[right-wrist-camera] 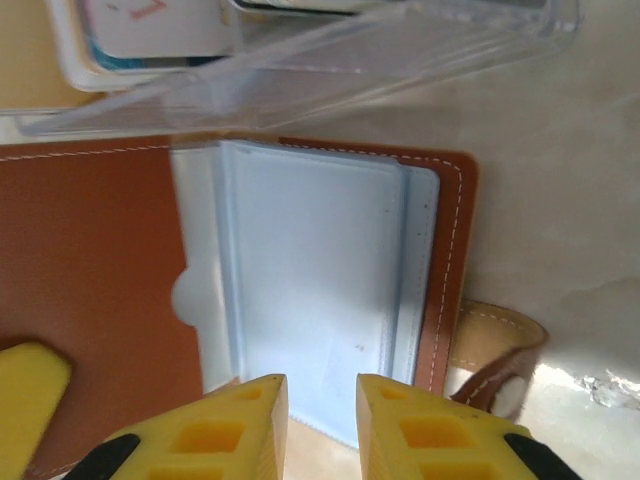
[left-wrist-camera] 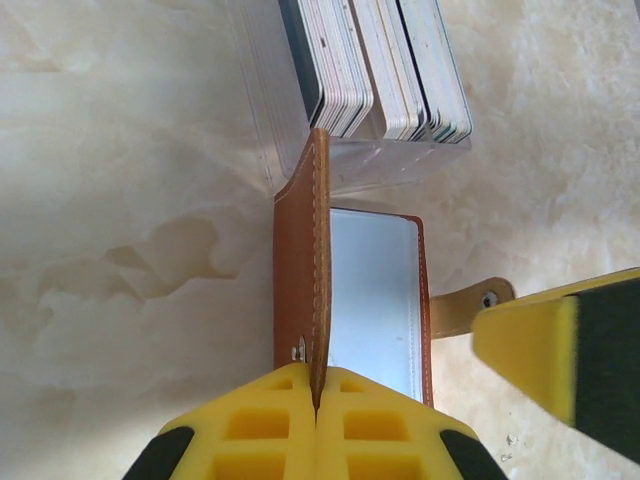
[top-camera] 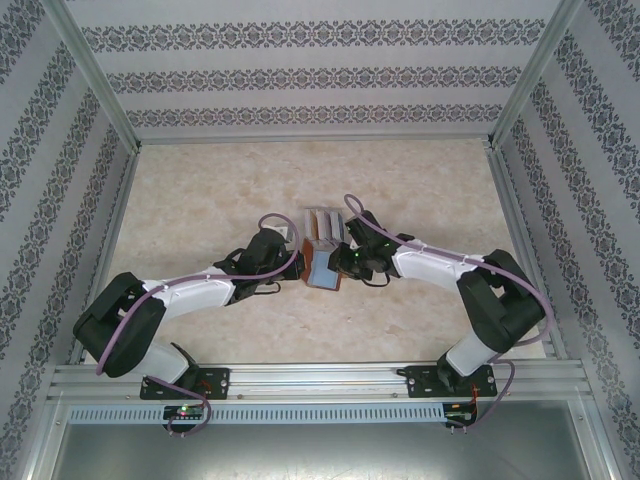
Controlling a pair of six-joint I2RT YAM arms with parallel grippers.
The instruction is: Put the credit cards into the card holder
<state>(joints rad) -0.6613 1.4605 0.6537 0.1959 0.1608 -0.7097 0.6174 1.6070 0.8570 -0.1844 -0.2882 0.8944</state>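
Note:
The brown leather card holder [top-camera: 322, 272] lies open on the table between both arms. My left gripper [left-wrist-camera: 318, 395] is shut on its cover [left-wrist-camera: 295, 270], holding that flap upright on edge. Pale blue inner pockets [right-wrist-camera: 320, 290] lie flat and exposed; I cannot tell whether a card is inside. My right gripper [right-wrist-camera: 322, 395] hovers over the pockets' near edge, jaws a small gap apart with nothing between them. The credit cards [left-wrist-camera: 340, 60] stand on edge in a clear rack [top-camera: 322, 222] just beyond the card holder. The snap tab [right-wrist-camera: 500, 345] sticks out to the right.
The clear rack [right-wrist-camera: 400, 50] touches or nearly touches the card holder's far edge. A yellow finger of the right gripper [left-wrist-camera: 530, 345] sits close beside the snap tab [left-wrist-camera: 470, 305]. The marble-patterned tabletop [top-camera: 200, 200] is walled in on three sides.

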